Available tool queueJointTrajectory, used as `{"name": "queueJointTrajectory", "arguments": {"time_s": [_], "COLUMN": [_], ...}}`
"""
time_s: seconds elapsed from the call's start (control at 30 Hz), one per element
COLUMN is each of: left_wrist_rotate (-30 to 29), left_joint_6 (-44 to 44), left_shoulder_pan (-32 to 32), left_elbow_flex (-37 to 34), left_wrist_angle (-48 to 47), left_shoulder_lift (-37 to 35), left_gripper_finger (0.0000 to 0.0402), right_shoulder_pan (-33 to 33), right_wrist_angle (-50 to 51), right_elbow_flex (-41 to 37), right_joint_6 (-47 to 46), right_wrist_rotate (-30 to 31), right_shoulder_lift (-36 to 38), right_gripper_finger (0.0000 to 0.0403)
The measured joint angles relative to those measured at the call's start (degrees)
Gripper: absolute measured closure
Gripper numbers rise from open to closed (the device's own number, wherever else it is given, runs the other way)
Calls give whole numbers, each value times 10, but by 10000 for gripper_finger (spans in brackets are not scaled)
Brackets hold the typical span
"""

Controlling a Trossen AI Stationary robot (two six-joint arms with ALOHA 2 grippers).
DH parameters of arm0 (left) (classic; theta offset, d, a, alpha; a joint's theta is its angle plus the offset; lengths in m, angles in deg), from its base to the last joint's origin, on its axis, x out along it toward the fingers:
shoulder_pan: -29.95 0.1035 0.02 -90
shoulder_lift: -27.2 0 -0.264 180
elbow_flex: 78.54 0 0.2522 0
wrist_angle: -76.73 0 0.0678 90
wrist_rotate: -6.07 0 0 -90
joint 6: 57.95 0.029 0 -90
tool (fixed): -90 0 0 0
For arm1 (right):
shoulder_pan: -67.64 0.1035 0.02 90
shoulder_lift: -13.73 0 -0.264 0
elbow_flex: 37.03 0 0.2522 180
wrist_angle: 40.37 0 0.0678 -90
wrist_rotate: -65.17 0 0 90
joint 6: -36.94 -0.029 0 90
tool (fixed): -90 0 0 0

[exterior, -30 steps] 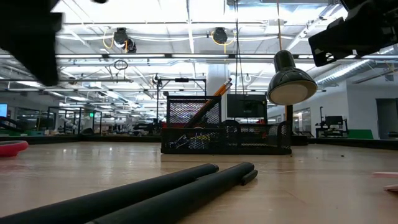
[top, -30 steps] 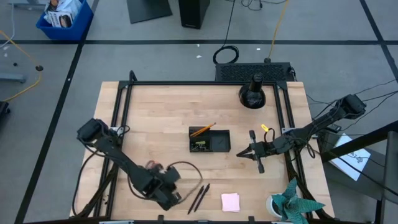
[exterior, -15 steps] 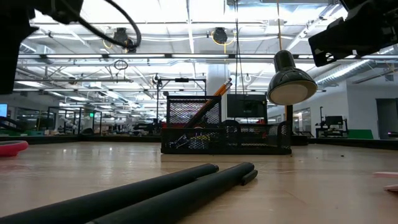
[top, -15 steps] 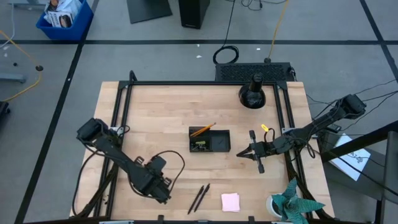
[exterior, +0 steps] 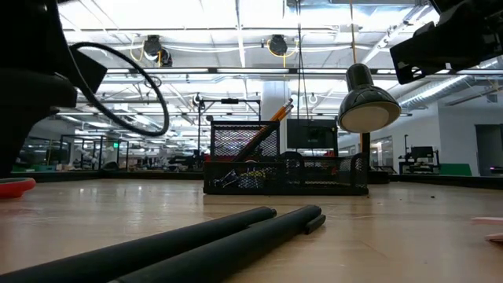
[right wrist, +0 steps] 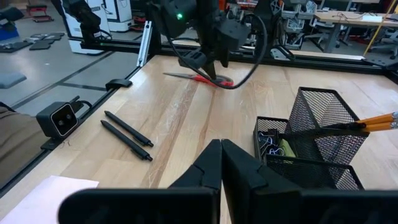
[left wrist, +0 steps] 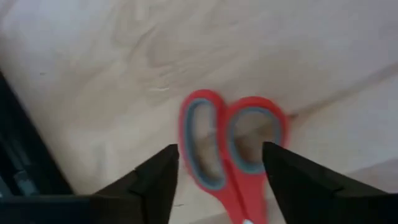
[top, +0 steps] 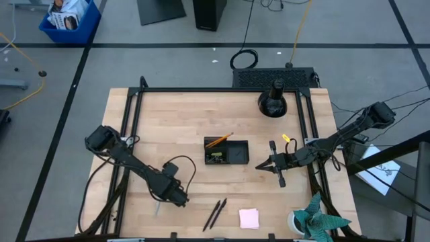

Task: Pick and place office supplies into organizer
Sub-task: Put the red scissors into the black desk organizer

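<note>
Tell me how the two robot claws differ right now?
The left gripper has its fingers spread, hovering over the red-handled scissors near the table's front left; the right gripper is pressed shut with nothing in it. The left one points down at the wood, while the right one hangs off to the organizer's right side, idle. Both are dark, two-fingered claws.

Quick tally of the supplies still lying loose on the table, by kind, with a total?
Scissors: 1, under the open left gripper
Black pens: 2
Pink sticky-note pad: 1
Total: 4
</note>
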Motion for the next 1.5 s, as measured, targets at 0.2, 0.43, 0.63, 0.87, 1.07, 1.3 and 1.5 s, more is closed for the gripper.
{"name": "queueJointTrajectory", "arguments": {"time_s": [0.2,0.43,0.63,0.87,1.07,1.3,1.5], "left_wrist_rotate": [2,2,0,-19,-48,-85,-103], "left_joint_6": [1,-20,-32,-13,65,207,225], "left_shoulder_pan": [6,4,4,-1,-2,-4,-9], "left_elbow_flex": [-19,-78,-82,-83,-84,-85,-75], "left_wrist_angle": [35,156,164,164,165,173,168], "left_shoulder_lift": [0,-4,-4,-2,-1,0,1], "left_gripper_finger": [139,177,227,258,251,244,244], "right_shoulder_pan": [0,0,0,0,0,0,0], "right_wrist_angle": [0,3,9,8,8,8,8], "right_elbow_flex": [1,1,1,1,1,1,1], "right_joint_6": [0,0,0,0,0,0,0], "right_wrist_rotate": [0,0,0,0,0,1,1], "right_shoulder_lift": [0,0,0,0,0,0,0], "right_gripper_finger": [403,403,403,403,403,403,403]}}
